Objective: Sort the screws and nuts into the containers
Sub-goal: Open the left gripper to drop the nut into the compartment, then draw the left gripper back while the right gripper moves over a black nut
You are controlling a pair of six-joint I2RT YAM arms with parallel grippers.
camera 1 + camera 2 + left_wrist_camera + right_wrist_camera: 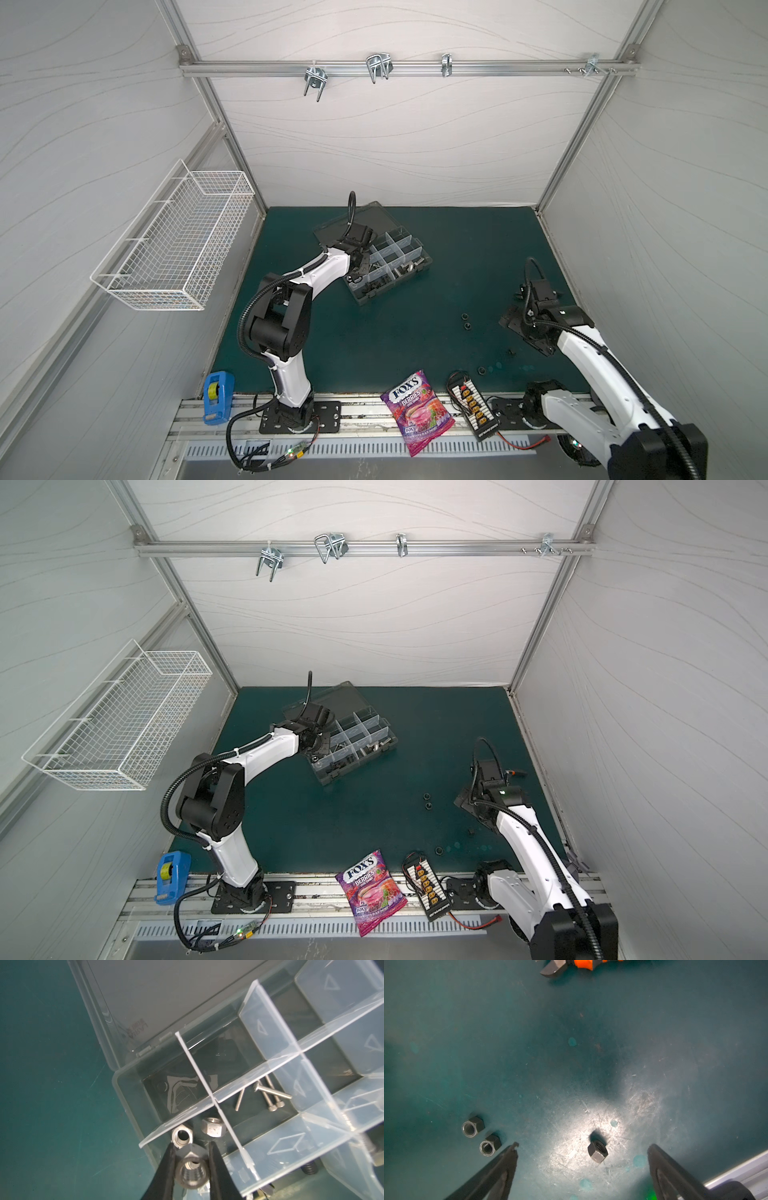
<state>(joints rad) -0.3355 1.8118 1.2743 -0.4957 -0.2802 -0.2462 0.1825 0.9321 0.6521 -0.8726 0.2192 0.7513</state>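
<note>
A silver nut point(191, 1174) sat pinched between the fingers of the left gripper point(191, 1144), above a compartment of the open box point(128, 1093) holding two other nuts point(214, 1129). The right gripper point(583, 1146) hung fingers spread over a black nut point(598, 1151) on the green mat point(571, 1053).

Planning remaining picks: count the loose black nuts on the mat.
4 black nuts: a pair right of centre, one inside the open right claw, one by the connector board. Its arm may hide more.
</note>
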